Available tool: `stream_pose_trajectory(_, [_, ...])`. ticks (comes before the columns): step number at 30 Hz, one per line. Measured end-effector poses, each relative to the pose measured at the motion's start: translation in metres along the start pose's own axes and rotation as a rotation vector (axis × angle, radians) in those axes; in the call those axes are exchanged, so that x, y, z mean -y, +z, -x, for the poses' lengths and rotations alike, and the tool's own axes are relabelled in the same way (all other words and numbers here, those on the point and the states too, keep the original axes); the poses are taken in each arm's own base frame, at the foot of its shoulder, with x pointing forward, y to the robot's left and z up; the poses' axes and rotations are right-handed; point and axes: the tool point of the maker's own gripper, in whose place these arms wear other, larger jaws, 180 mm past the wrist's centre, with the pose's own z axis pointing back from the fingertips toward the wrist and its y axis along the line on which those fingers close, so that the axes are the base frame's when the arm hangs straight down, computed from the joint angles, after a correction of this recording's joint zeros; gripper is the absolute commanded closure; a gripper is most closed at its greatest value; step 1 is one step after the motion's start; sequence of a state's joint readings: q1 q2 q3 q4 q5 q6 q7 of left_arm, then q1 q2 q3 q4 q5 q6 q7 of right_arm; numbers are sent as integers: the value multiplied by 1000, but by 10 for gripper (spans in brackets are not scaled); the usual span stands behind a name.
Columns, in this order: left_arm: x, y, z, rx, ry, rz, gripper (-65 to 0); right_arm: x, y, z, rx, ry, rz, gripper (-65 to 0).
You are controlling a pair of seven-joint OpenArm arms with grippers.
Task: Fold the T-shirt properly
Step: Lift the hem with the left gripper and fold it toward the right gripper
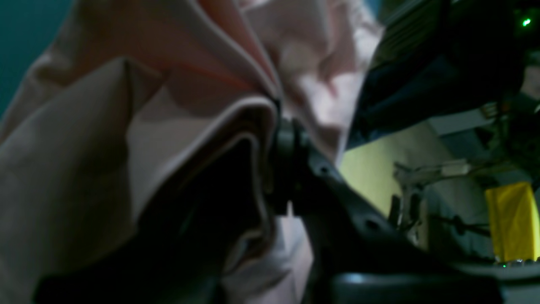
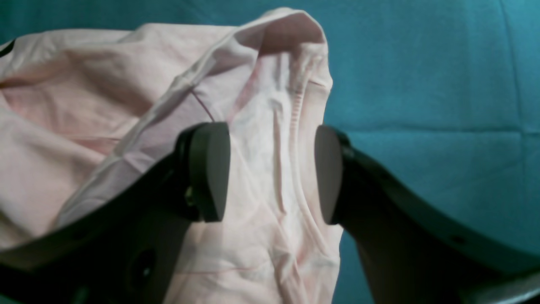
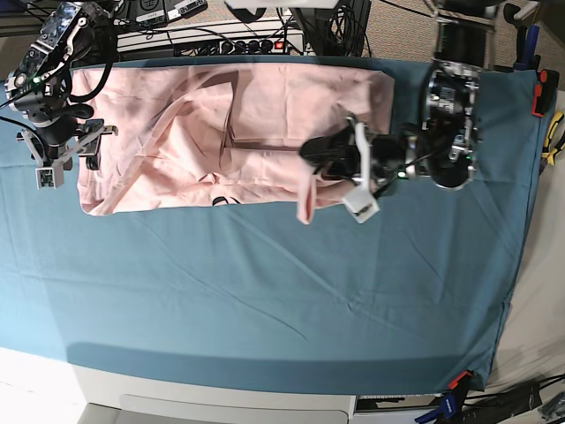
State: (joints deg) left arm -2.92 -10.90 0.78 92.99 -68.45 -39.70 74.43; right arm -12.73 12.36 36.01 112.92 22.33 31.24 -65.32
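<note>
T-shirt (image 3: 229, 132) soft, limp, light; grab hems. Left gripper (image 1: 274, 139) pinches bunched fabric; right gripper (image 2: 272, 173) wide, above sleeve edge, unclamped.

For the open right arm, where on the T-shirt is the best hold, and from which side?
Probably the flat hem edge of the T-shirt below the right gripper's open jaws, taken from above at the shirt's outer end. It lies nearly flat on the teal cloth, so both jaws must come down to it before closing.
</note>
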Motion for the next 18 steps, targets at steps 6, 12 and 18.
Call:
stream_pose_trajectory(6, [20,-26,-21,89,8,63,0,4,-17,24,-52,-73,-11,-322])
stream_pose_trajectory(12, [39,-60,-23,23,-70,95,0,4,-23,35,-79,-96,-22,-322])
stream_pose_trajectory(18, [61,-88,-26,-7,-128,135,0,4,-23,35,-79,-96,-22,-322])
